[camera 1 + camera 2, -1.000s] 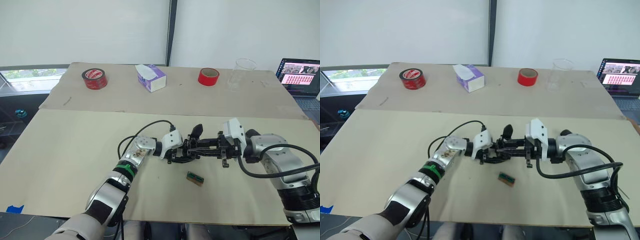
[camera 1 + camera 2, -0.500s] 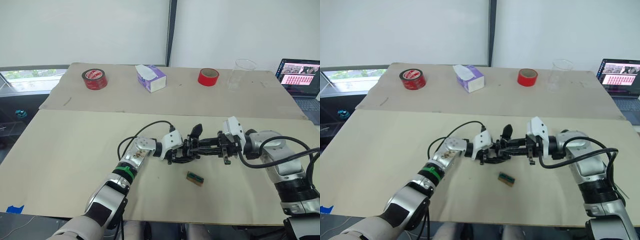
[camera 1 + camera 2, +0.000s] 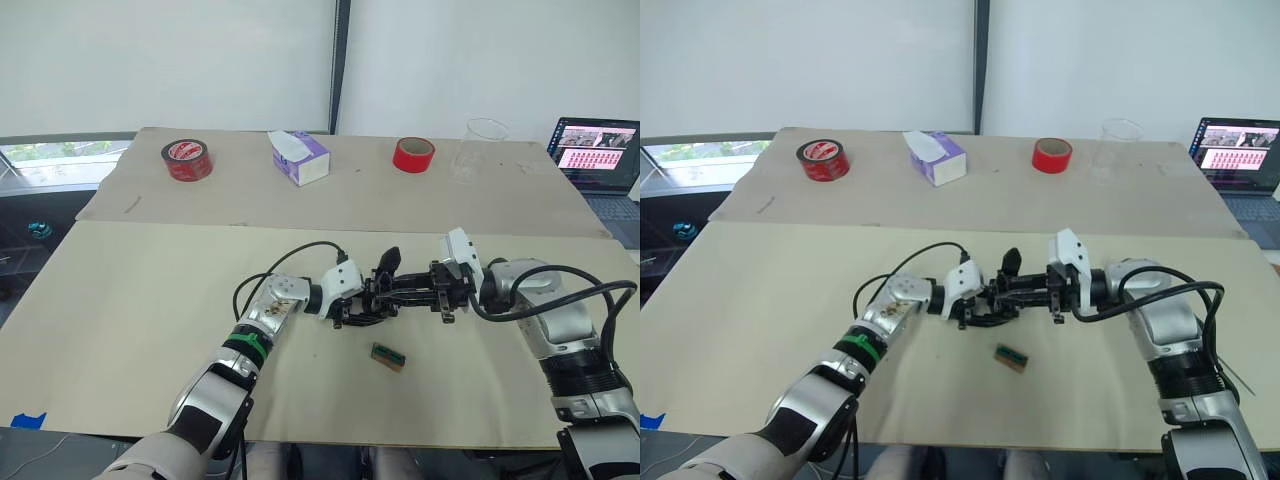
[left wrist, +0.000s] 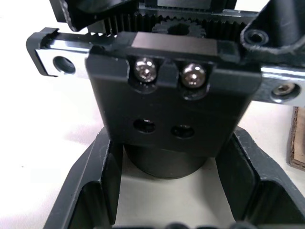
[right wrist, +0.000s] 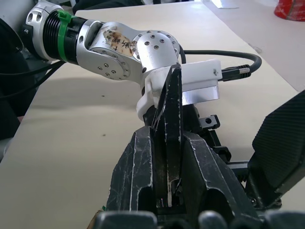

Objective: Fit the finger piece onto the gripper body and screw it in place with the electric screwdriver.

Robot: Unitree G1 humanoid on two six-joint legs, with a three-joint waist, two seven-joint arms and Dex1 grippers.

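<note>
The gripper body [image 3: 368, 300], a chunky black block with a toothed rack, a gear and two screw heads [image 4: 169, 74], hangs just above the table's middle. My left gripper [image 3: 352, 306] is shut on it, its fingers [image 4: 248, 167] clamping the round lower part. One pointed finger [image 3: 388, 262] sticks up from the body. My right gripper [image 3: 432, 293] comes in from the right, shut on the finger piece [image 5: 171, 95], a thin black tapered sliver whose tip reaches the gripper body. The electric screwdriver is out of view.
A small green-and-brown block [image 3: 389, 356] lies on the table just in front of the grippers. Along the back stand two red tape rolls [image 3: 187, 158] [image 3: 413, 154], a tissue box [image 3: 300, 157], a clear cup [image 3: 478, 145] and a laptop [image 3: 592, 148].
My right arm has pulled in at the elbow and its gripper has edged slightly left toward the gripper body. The left arm has stayed put with its hold.
</note>
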